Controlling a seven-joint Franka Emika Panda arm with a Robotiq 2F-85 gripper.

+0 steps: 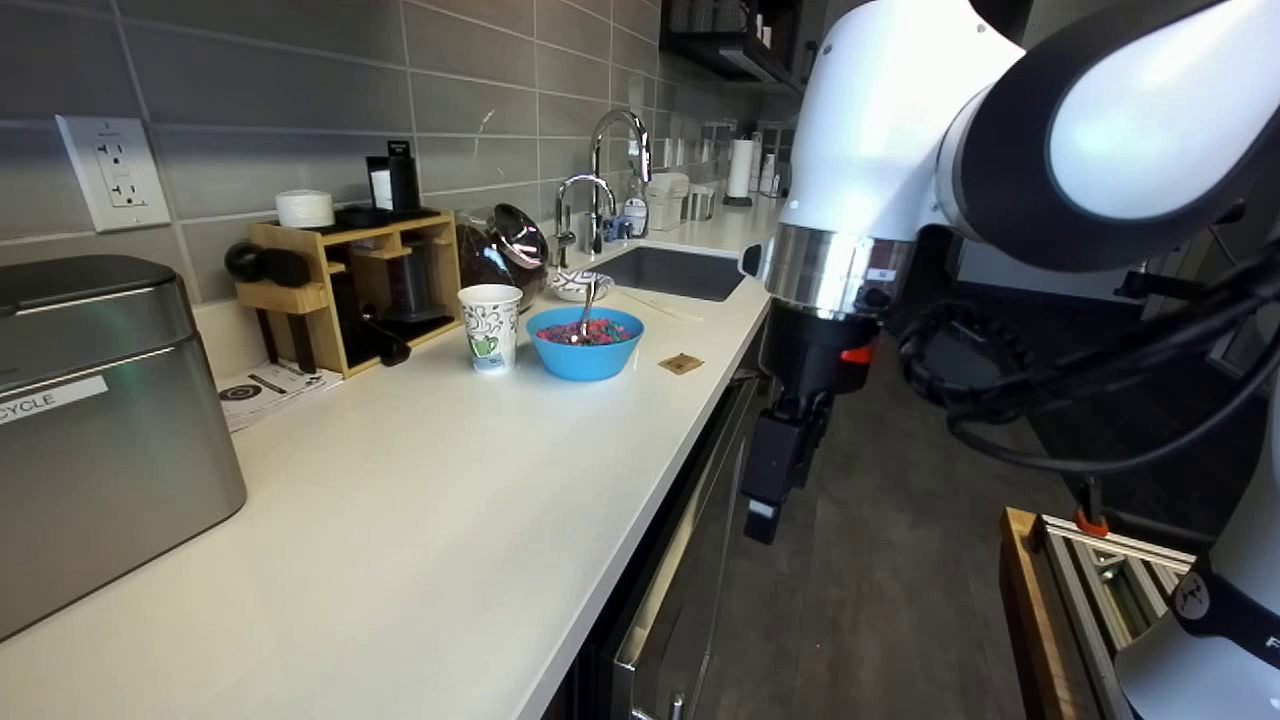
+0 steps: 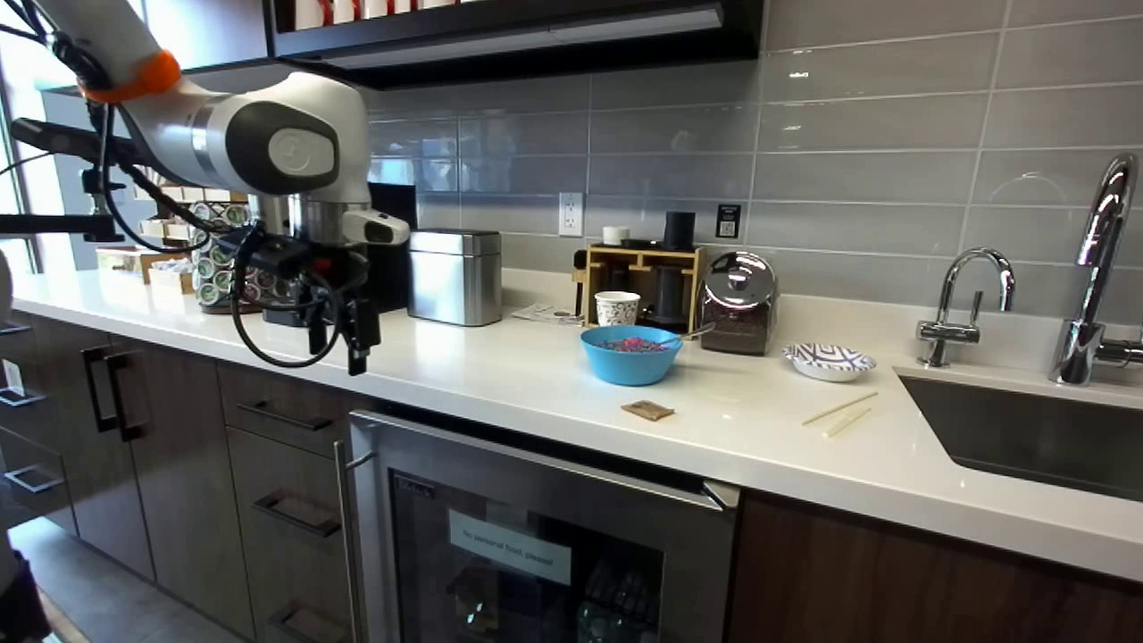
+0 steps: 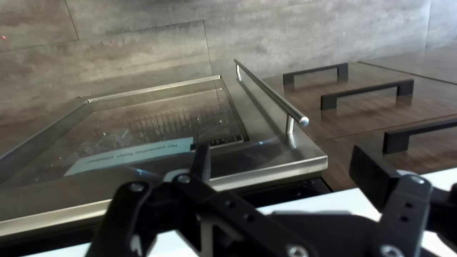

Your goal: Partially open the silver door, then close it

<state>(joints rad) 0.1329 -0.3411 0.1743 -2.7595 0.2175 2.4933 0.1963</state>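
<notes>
Evidently hanging just off the front edge of the table (image 2: 500, 375), above the door (image 2: 571, 505), with the fingers (image 3: 373, 180) spread wide and holding nothing. Looking down, in the wrist view, on the door under the table, apparently shut, and on its handle (image 3: 270, 91), standing clear of the fingers. Probably preparing for the opening pull, judging by the untouched handle. Risking, in any descent, a knock on the handle's rounded end, through lowering out of line. Inviting also a shallow bite, catching only that smooth end and then slipping off under load. Courting a clash with the black pulls (image 3: 367, 90) beside the door by drifting too far that way, and a snag by bringing the hanging loop of cable (image 2: 290, 365) too near the handle. Later, perhaps overshooting a partial opening by tugging hard against any stickiness, or twisting loose by pulling straight instead of following the swing about the presumably hinged side, opposite the handle. On the return, possibly leaving the door ajar by stopping short, or jolting it by shoving too fast.
</notes>
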